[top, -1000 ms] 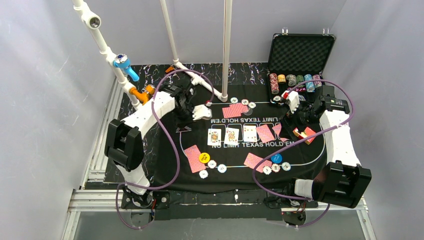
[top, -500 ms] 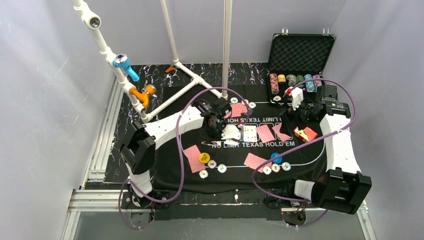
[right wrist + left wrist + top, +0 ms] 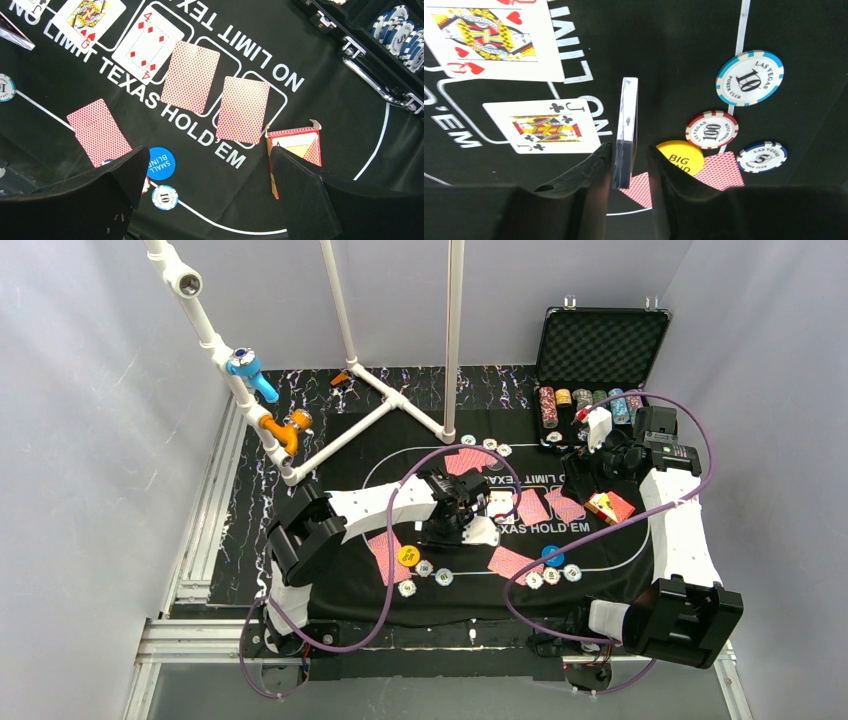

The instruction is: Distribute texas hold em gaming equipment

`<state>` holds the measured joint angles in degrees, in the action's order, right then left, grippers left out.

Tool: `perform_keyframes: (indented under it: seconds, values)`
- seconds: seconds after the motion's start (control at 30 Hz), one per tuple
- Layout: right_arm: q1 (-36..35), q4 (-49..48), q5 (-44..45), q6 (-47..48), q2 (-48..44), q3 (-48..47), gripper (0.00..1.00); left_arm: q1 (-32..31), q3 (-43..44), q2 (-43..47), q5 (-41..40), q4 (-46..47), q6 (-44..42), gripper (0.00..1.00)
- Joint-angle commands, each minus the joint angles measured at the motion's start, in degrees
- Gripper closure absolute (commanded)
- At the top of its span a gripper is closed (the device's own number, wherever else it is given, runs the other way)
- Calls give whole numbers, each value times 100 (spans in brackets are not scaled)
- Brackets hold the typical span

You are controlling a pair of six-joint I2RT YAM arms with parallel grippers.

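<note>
While a thin clear card-like piece (image 3: 626,127) is pinched on edge by the left tool (image 3: 629,165), the right tool (image 3: 210,185) is held wide open and empty. If dropped carelessly, the face-up cards (image 3: 541,125) at mid-bench could be disturbed.

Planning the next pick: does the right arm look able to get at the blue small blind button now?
Probably yes: the right hand is open, hovering just above the blue small blind button, with nothing covering it.

Clear card-like piece (image 3: 626,131) edge-up betw. left hand (image 3: 630,167) fingers, above mat (image 3: 674,60), chips (image 3: 711,130) right.
</note>
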<state>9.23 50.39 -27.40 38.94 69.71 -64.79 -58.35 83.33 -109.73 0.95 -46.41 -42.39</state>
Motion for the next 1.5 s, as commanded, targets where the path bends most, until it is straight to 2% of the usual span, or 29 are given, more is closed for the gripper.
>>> perform_keyframes:
  seconds: [0.0, 0.4, 0.47, 0.57, 0.6, 0.87, 1.03, 1.23, 1.47]
  values:
    - [-9, -32, -20, 18, -90, -86, 0, -21, -213, -82, -16, 35, -6, 63]
    - [-4, -4, -104, 42, -81, -124, 0, -19, -35, 219, 0, -173, 39, 35]
    - [-9, -3, -144, 51, -70, -145, 0, -19, 76, 343, 14, -278, 85, 27]
    - [-5, 33, -235, 92, -48, -200, 0, 2, 263, 547, 24, -454, 181, 5]
    - [-12, 69, -291, 133, -39, -233, 0, 37, 369, 606, 52, -544, 239, 2]
    - [-286, 76, -312, 11, -78, -402, 0, 563, 1609, 973, 586, -1425, 1027, 2]
    - [-652, 90, -136, -169, -63, -614, 0, 1263, 2164, 1083, 1158, -1844, 1735, 2]
    - [-1265, 290, 98, -280, -98, -718, 0, 1910, 1656, 1401, 1231, -1832, 2401, 2]
    - [-1813, 438, 333, -391, -443, -259, 0, 2517, 849, 1785, 1345, -1534, 3024, 2]
